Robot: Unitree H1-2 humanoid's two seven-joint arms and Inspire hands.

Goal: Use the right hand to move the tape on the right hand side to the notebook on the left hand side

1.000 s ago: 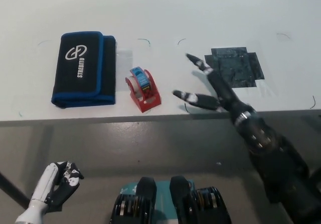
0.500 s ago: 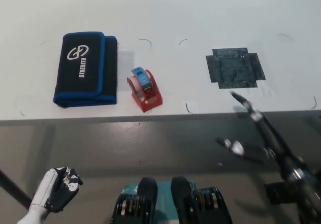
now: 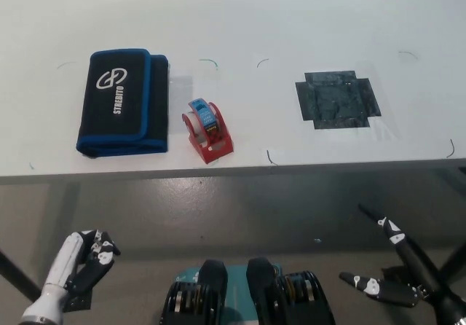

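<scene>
A red tape dispenser [image 3: 209,129] with a blue roll stands on the white table [image 3: 291,19], close to the front edge. Just left of it, apart by a small gap, lies a black notebook case [image 3: 122,100] with blue trim and a white logo. My black right hand [image 3: 397,270] is low at the bottom right, below the table edge, open with fingers spread and holding nothing. My white left hand [image 3: 76,270] rests at the lower left, below the table, fingers curled in on nothing.
A dark square patch [image 3: 337,99] is marked on the table to the right of the tape. Small pen marks dot the surface. The table's front edge [image 3: 240,169] runs across the middle, with grey floor below it.
My right hand has drawn back from over the table near the tape, down and to the right, to below the table edge. Tape and notebook have not moved.
</scene>
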